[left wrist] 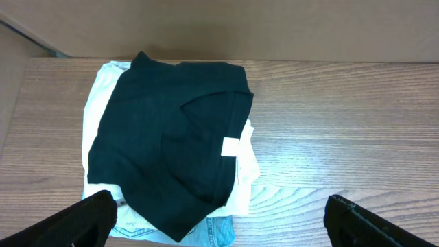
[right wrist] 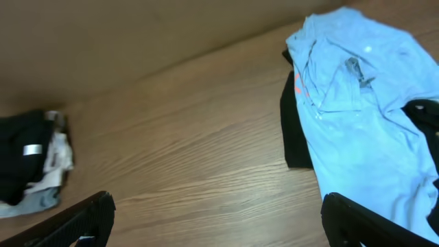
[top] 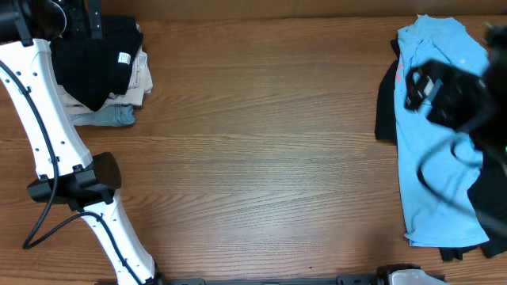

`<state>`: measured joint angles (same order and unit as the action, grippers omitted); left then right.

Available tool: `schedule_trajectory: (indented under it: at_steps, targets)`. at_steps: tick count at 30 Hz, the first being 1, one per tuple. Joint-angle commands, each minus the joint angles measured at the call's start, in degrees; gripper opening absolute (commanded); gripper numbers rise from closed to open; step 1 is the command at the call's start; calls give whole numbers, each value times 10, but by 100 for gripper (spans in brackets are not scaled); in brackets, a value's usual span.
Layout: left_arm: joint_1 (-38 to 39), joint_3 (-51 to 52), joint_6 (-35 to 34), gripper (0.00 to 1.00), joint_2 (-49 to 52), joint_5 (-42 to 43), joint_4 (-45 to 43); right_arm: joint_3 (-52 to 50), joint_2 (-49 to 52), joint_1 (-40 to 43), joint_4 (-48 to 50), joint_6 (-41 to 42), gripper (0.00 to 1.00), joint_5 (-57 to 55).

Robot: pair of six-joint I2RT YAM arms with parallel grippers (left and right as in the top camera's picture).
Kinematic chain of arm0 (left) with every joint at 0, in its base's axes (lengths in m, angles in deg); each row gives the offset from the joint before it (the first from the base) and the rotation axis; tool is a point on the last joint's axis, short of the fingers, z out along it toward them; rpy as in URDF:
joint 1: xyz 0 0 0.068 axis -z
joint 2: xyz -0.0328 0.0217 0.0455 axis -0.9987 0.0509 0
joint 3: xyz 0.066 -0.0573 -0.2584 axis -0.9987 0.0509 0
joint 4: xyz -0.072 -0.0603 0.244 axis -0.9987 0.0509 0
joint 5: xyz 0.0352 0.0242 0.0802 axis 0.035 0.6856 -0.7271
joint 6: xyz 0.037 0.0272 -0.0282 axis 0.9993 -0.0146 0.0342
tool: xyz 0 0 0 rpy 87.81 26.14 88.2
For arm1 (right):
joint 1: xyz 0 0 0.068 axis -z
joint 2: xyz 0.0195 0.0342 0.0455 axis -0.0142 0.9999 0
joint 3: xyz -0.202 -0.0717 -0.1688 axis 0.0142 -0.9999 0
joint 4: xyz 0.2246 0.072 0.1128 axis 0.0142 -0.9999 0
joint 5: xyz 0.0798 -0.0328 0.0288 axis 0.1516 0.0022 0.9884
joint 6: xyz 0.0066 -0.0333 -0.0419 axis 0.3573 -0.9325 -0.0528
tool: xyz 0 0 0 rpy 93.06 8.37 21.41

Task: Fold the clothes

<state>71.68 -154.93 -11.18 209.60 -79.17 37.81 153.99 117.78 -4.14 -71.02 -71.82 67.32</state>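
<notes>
A stack of folded clothes sits at the far left: a black garment [top: 99, 55] [left wrist: 171, 137] on top, cream pieces [top: 141, 75] under it, and light blue denim [top: 111, 117] at the bottom. An unfolded light blue shirt [top: 440, 158] [right wrist: 357, 103] lies spread at the right edge over a black garment [top: 386, 103] [right wrist: 295, 130]. My left gripper [top: 71, 20] [left wrist: 226, 226] hangs open and empty above the stack. My right gripper [top: 444, 91] [right wrist: 223, 219], blurred in the overhead view, is open and empty above the blue shirt's left part.
The wooden table [top: 261, 142] runs between the stack and the shirt. The left arm's white links [top: 47, 119] cross the left side down to the front edge. A brown wall [left wrist: 240, 27] stands behind the table.
</notes>
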Motion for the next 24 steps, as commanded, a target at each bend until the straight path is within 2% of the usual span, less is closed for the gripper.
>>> schedule_trajectory:
  at_steps: [1,14,19,24]
  targets:
    - [-2,-1,-4,100,5,6,-1,7,-20,1,-4,-2,100,11]
    - [-2,-1,-4,100,5,6,-1,3,-26,1,-24,-17,100,-26]
    - [-2,-1,-4,100,5,6,-1,-59,-26,1,64,-20,100,-28]
    - [-2,-1,-4,100,5,6,-1,-223,-82,1,223,-32,100,-16]
